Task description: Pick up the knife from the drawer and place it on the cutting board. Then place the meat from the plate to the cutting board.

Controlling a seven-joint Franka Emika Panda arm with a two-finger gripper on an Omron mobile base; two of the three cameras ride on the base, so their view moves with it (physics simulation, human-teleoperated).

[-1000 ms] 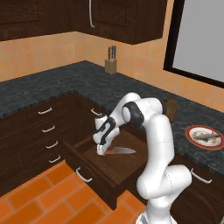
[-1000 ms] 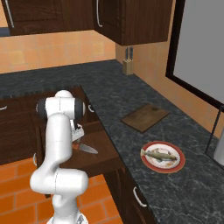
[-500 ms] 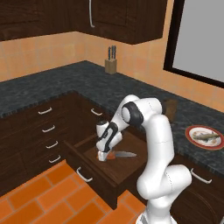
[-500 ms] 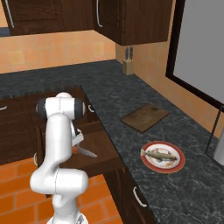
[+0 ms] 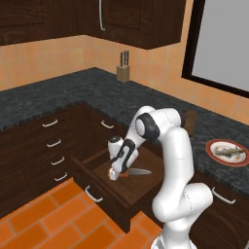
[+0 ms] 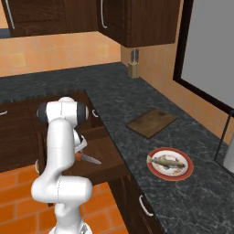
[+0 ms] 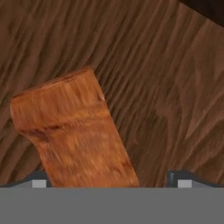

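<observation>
- Knife (image 5: 134, 172) lay flat on the drawer (image 5: 141, 187) floor, orange handle toward the gripper (image 5: 114, 175), blade pointing away toward the arm's base side.
- Lowered over the last second from above the handle to right down at it; gripper now low inside the drawer.
- Jaws spread wide, nothing gripped; in the hand view, handle (image 7: 74, 131) lay between the two fingertips (image 7: 180, 178), apparently not yet pinched.
- Judged: descent done or nearly so, closing on the handle next; knife shifted slightly during the approach.
- Risk judged: handle sat slanted between the tips, so a close might twist it.
- Drawer pulled well out; knife alone seen on its floor, by the gripper.
- Farther along the counter, plate (image 6: 156, 169) carried the meat (image 6: 167, 162), untouched.
- Beyond the plate, board (image 6: 151, 122) lay bare on the counter, well apart from the drawer.
- Farthest back, knife block (image 5: 123, 72) stood by the wall with dark-handled knives in it.
- Both placements not yet made.
</observation>
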